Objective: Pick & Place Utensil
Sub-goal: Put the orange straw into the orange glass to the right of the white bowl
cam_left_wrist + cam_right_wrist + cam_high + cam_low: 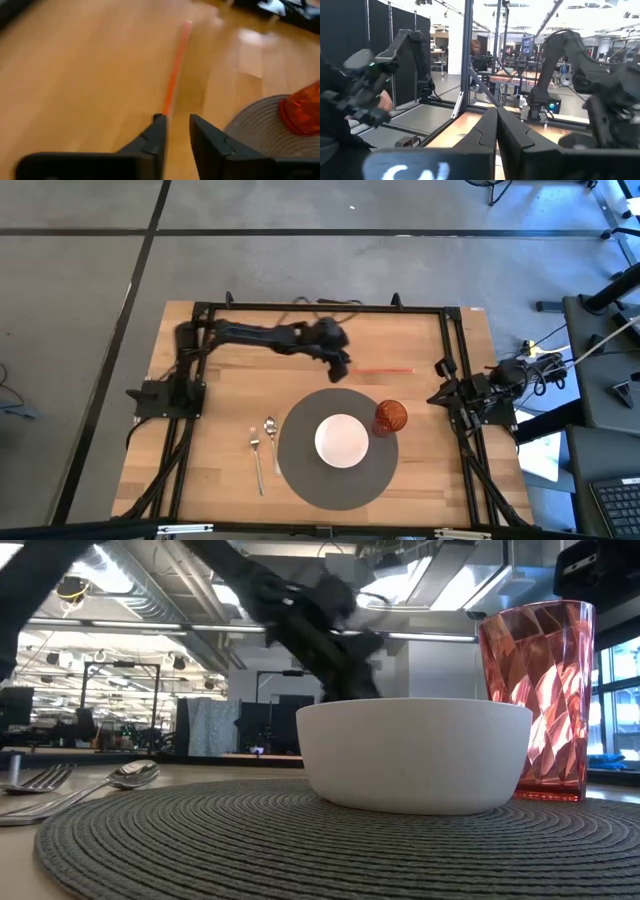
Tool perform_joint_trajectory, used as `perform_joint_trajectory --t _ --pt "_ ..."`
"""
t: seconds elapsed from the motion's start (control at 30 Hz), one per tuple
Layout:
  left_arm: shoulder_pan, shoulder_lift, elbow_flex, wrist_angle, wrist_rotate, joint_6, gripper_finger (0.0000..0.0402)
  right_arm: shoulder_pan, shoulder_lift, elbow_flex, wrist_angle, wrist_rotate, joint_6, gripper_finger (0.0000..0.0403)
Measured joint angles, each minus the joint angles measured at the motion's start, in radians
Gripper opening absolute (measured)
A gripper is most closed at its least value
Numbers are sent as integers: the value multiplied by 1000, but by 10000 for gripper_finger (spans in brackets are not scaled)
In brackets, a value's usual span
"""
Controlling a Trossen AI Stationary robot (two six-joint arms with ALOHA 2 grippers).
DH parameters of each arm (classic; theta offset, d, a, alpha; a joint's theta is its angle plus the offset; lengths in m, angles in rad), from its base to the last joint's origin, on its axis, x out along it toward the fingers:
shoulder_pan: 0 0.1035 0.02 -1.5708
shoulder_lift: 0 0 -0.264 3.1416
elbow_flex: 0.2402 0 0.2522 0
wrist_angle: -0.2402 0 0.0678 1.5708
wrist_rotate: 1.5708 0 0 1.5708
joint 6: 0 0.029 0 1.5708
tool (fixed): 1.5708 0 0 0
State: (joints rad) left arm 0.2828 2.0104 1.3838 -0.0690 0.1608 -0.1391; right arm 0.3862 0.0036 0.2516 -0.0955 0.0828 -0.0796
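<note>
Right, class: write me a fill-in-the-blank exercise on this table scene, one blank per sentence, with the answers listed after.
1. The white bowl sits on the round grey ____.
2. The fork and the ____ lie side by side on the wooden table.
3. The red tumbler stands beside the ____.
4. The left gripper is near one end of the thin ____ stick.

Answers: placemat; spoon; bowl; orange
</note>
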Motion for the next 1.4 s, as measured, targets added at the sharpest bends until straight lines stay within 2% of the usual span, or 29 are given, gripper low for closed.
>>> perform_joint_trajectory --t 0.17,0.27,0.5,0.67,0.93,1.13,1.27,1.4 --pt "-34 156 186 -165 37 49 151 0 0 0 -17 -8 0 11" --pt "-47 205 252 -242 -14 49 182 0 0 0 -36 -8 0 12" --pt "-45 232 290 -397 -94 99 201 0 0 0 -35 -3 -16 12" --pt "-26 233 290 -429 -125 101 188 0 0 0 -30 3 -16 12" --pt "-9 284 296 -424 -84 121 167 0 0 0 -27 3 -19 12" --pt "-13 306 298 -426 -97 115 143 0 0 0 -19 3 -19 12" --pt "-20 300 294 -423 -130 100 107 0 0 0 -16 3 -19 12" --pt "-23 300 294 -424 -133 96 38 0 0 0 -9 3 -17 12"
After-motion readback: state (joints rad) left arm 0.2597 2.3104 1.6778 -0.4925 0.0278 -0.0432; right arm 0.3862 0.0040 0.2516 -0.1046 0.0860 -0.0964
